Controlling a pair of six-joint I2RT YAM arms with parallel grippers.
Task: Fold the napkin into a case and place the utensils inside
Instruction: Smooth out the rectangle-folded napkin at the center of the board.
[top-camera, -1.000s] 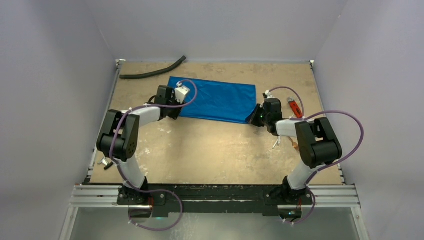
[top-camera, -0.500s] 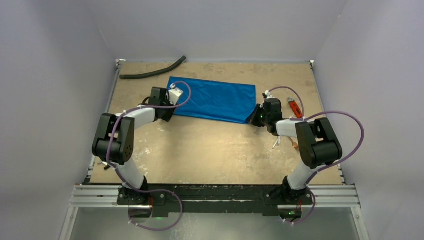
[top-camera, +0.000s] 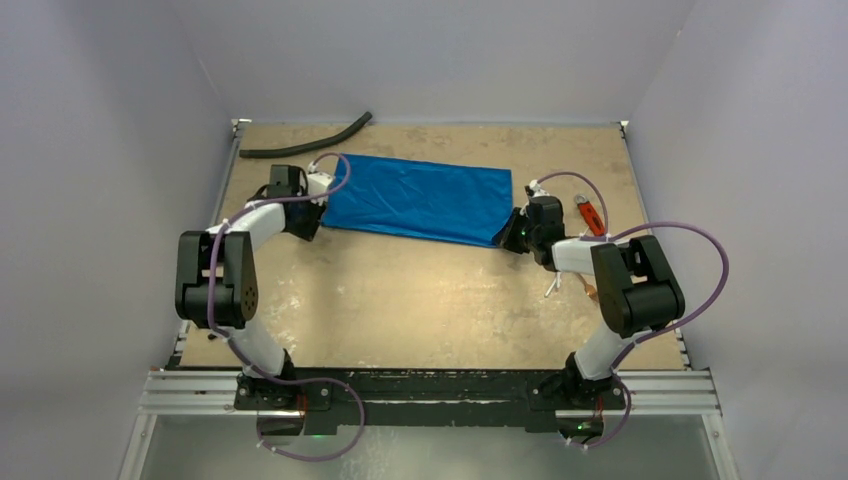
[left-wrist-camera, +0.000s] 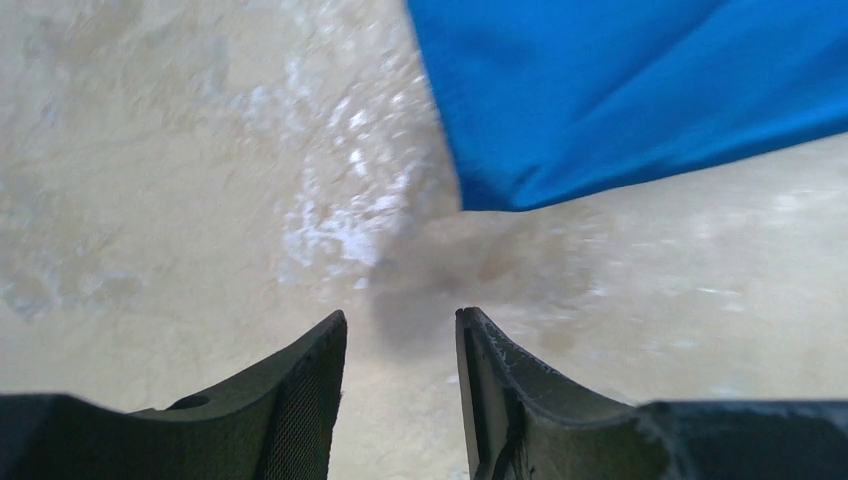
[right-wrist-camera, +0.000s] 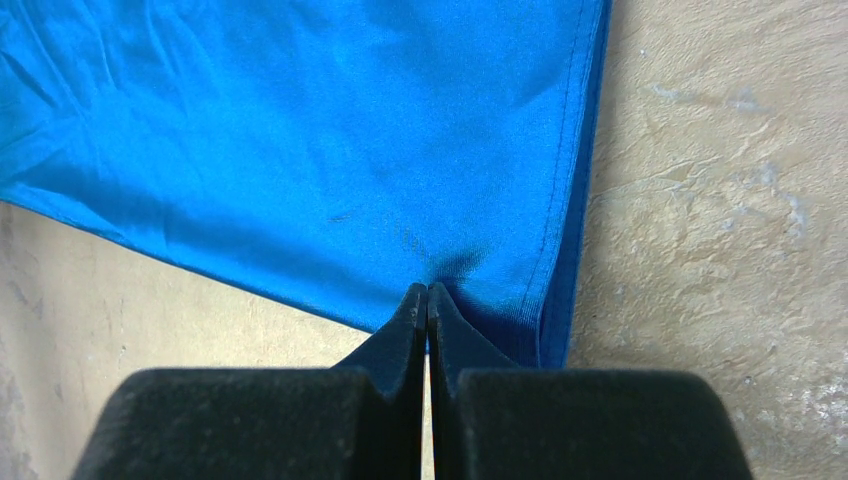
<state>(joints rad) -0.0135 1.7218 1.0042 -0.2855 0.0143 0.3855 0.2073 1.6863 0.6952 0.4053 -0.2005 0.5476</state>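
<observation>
The napkin (top-camera: 415, 200) is a plain, bright royal blue with a slight sheen, and a darker stitched line runs along its hem. The table (top-camera: 420, 300) is sandy tan, mottled with whitish patches. The hose (top-camera: 305, 145) is black, and the wrench (top-camera: 592, 218) has a red handle. The left arm (top-camera: 215, 280) and right arm (top-camera: 630, 285) are black and white, with purple cables (top-camera: 700, 240). The walls (top-camera: 450, 50) are pale lavender-grey.
</observation>
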